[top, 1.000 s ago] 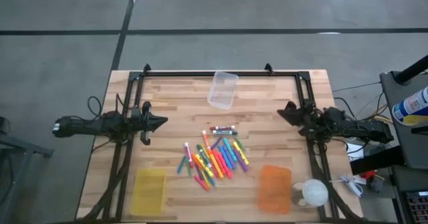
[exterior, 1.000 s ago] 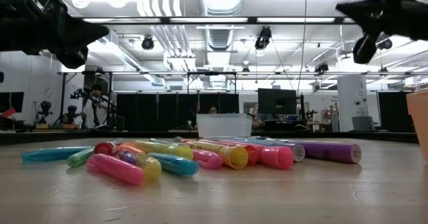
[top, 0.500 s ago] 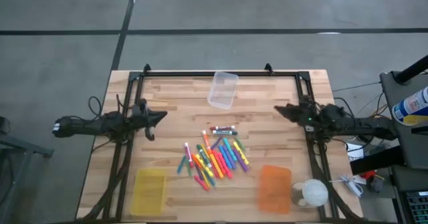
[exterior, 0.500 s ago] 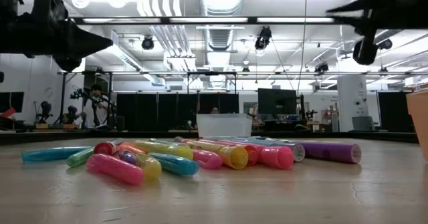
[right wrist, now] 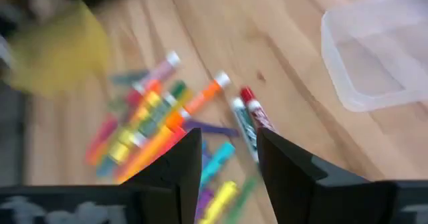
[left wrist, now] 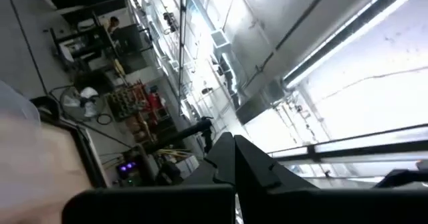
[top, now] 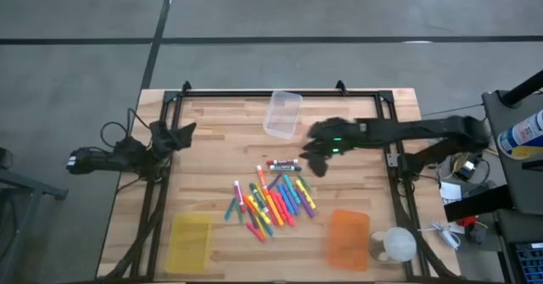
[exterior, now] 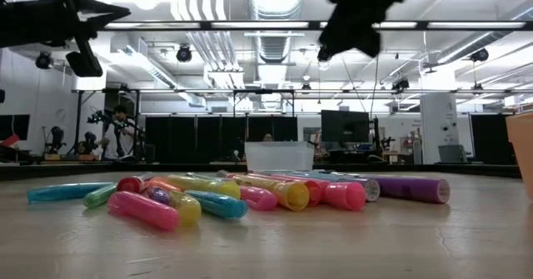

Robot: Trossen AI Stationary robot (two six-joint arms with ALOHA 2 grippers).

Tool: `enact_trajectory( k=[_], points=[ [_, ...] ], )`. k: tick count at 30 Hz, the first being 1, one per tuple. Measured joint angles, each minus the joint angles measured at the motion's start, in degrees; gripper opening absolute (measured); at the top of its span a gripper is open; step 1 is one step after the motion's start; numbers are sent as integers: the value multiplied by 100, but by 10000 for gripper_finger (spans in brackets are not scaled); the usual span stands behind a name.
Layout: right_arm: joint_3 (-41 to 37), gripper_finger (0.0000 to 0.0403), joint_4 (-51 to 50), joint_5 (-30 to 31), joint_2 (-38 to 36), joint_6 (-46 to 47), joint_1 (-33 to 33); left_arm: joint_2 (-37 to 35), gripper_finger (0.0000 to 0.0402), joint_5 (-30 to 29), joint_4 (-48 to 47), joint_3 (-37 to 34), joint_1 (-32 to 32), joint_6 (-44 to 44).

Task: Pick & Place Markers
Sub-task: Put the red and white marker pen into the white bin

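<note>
The markers (top: 273, 199) lie in a loose, many-coloured pile on the middle of the wooden table, flat on their sides; the low view shows them as a row (exterior: 241, 197). My right gripper (top: 312, 154) reaches out over the table, just to the right of the pile's far end and above it. In the right wrist view it (right wrist: 229, 162) is open with nothing between its fingers, and the markers (right wrist: 167, 127) show beyond them. My left gripper (top: 183, 132) is shut and raised at the table's left side; its wrist view has it (left wrist: 234, 164) pointing at the ceiling.
A clear bin (top: 282, 114) stands at the far middle of the table, close to my right gripper. A yellow bin (top: 190, 242) sits at the near left, an orange bin (top: 349, 237) at the near right. A white object (top: 395, 245) lies beside the orange bin.
My right gripper has swung from the table's right side toward its middle, out over the far end of the markers, and its tip, pointed before, now looks spread. My left gripper has drawn back toward the far left and tipped upward. The markers have not moved.
</note>
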Motion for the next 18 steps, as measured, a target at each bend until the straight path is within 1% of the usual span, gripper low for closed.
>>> enact_trajectory(
  k=[2,4,7,9,11,15,18],
  points=[
    [611,134,-674,2,677,-476,-22,0,0,-69,45,0,0,-234],
    [1172,128,-1318,2,1313,-795,-53,1,0,-168,240,0,0,-770],
    [1828,122,-1965,2,2108,-1320,-104,11,0,-237,496,0,0,-1433],
    [2145,122,-2125,2,2535,-1586,-146,11,0,-162,602,0,0,-1494],
    [2384,127,-2211,-17,2864,-1640,-186,11,0,-138,662,0,0,-1506],
    [2648,142,-2223,-140,3274,-2028,-300,9,0,-98,771,4,0,-1435],
    [2668,153,-2228,-231,3491,-2358,-399,11,0,-78,754,4,0,-1448]
  ],
)
